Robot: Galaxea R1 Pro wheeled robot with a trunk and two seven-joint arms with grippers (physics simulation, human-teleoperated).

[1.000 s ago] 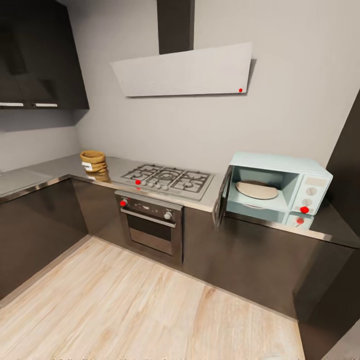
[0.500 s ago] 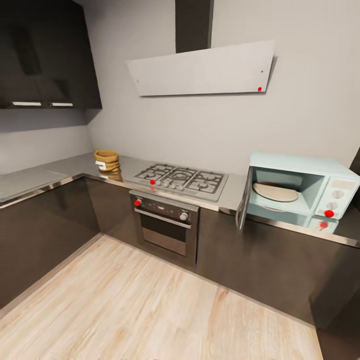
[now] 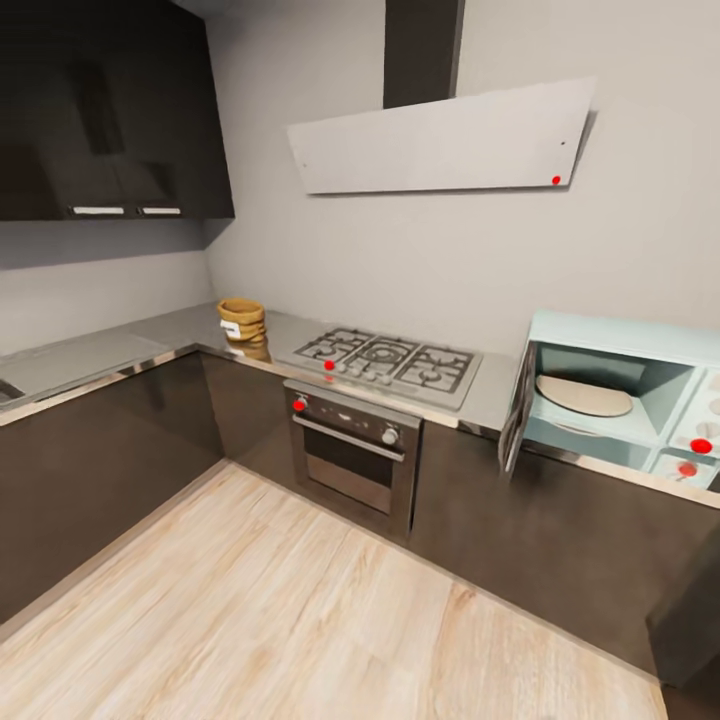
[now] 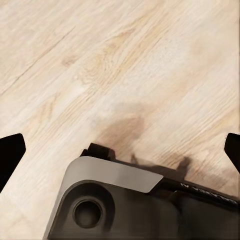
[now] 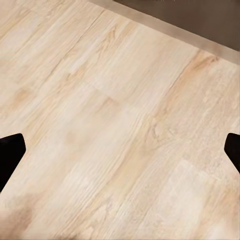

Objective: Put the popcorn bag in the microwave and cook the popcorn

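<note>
The tan popcorn bag stands upright on the pale grey countertop, in the corner left of the hob. At the right edge of the head view sits the mint-blue microwave with its dark door swung open and a beige turntable plate inside. No popcorn can be made out at this distance. My left gripper is open over the wooden floor, nothing between its black fingertips. My right gripper is open too, above bare floorboards.
A gas hob and a built-in black-and-steel oven lie between the bag and the microwave. A slanted grey hood hangs above, and dark wall cabinets at the left. Light wood floor stretches before the charcoal cabinet fronts.
The whole head view has swung to the left, so the bag, the hob and the microwave sit further right in the picture. The things themselves have not moved.
</note>
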